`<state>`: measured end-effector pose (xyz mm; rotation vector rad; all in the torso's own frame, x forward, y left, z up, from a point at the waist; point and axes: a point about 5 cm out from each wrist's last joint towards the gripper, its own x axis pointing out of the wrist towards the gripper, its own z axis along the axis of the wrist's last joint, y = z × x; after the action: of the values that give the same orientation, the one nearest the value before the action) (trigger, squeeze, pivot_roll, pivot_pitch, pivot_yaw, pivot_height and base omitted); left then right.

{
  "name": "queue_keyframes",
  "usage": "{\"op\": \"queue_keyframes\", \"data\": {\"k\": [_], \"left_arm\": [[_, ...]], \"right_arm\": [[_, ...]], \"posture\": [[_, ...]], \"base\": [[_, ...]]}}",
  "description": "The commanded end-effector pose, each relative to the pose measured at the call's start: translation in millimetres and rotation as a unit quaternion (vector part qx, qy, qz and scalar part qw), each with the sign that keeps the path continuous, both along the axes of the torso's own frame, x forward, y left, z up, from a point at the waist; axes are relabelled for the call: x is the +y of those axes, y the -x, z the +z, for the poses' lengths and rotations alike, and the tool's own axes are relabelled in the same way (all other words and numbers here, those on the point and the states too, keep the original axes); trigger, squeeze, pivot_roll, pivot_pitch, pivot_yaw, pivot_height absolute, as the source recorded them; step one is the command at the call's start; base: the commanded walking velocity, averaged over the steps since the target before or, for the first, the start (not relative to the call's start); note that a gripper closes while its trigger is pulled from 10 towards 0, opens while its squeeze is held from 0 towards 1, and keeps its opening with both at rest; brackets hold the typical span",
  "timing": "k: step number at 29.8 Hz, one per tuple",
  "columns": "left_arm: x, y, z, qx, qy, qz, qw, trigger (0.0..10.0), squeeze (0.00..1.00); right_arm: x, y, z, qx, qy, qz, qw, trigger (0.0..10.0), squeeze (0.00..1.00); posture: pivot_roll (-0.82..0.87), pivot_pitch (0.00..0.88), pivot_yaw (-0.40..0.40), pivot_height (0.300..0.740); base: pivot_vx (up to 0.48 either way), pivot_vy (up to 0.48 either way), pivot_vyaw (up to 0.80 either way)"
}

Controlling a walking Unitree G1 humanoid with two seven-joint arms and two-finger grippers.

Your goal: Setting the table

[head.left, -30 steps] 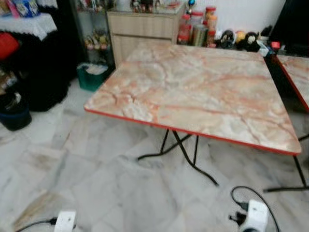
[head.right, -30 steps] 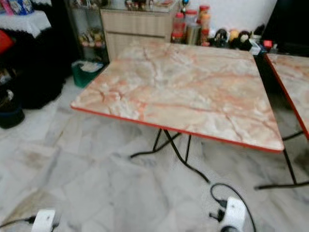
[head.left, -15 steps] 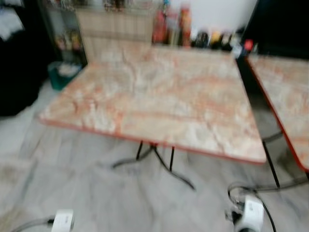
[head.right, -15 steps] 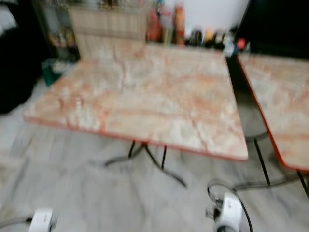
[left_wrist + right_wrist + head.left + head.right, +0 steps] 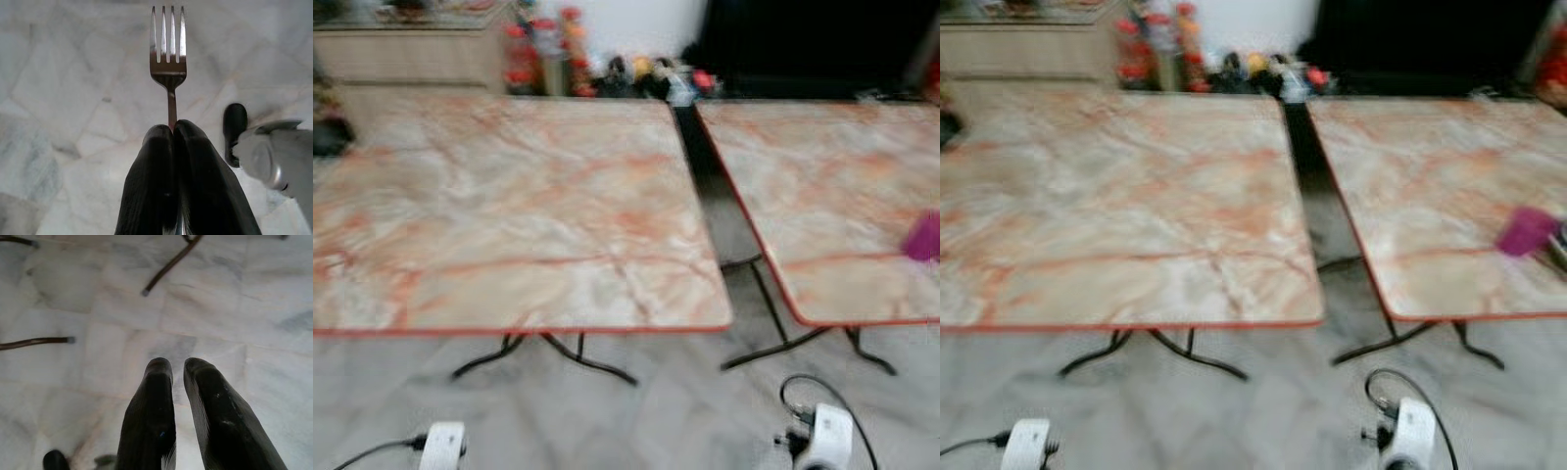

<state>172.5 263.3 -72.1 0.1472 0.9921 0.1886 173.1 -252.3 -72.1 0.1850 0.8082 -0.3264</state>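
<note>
Straight ahead at 12 o'clock I see two marble-patterned tables with red edges, side by side with a dark gap between them: the left table (image 5: 509, 206) and the right table (image 5: 832, 196). At about 3 o'clock on the right table lies a small purple thing (image 5: 1526, 231), too blurred for me to tell what it is. Beyond the tables, toward 12 o'clock, a wooden cabinet (image 5: 411, 54) and a row of jars and small figures (image 5: 597, 73) stand against the wall. Both tables rest on thin black legs over a pale marble floor (image 5: 666, 411).

My left gripper (image 5: 173, 128) hangs low over the floor, its fingers (image 5: 151, 176) pressed together on the handle of a fork (image 5: 168, 44), tines pointing away from the wrist. My right gripper (image 5: 178, 366) also hangs above the floor, fingers (image 5: 146, 416) a narrow gap apart, holding nothing.
</note>
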Motion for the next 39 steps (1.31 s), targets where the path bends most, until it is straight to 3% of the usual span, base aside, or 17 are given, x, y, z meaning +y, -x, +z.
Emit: {"op": "queue_keyframes", "data": {"k": [1,26,34,39], "left_arm": [[-3.5,2.1,-2.2,0.007,0.001,-0.007,1.000,10.0,0.00],[-3.7,3.4,-2.8,0.008,-0.002,-0.012,1.000,10.0,0.00],[-5.9,4.3,-3.9,0.010,0.001,-0.010,1.000,10.0,0.00],[-5.5,3.9,-3.6,0.008,0.000,-0.008,1.000,10.0,0.00]], "right_arm": [[-6.2,-0.6,2.1,0.000,0.006,-0.007,1.000,10.0,0.00],[-6.5,-0.7,2.4,-0.002,0.006,-0.007,1.000,10.0,0.00],[-6.7,-0.3,2.8,-0.003,0.017,0.012,1.000,10.0,0.00],[-5.0,-3.5,3.6,-0.004,0.020,0.013,1.000,10.0,0.00]], "posture": [[0.06,0.048,-0.025,0.740],[0.05,0.041,-0.029,0.740],[0.04,0.029,-0.038,0.740],[0.05,0.027,-0.041,0.740]], "base": [[0.000,-0.300,0.00],[0.000,-0.345,0.00],[0.316,-0.334,0.00],[0.320,-0.332,0.73]]}}
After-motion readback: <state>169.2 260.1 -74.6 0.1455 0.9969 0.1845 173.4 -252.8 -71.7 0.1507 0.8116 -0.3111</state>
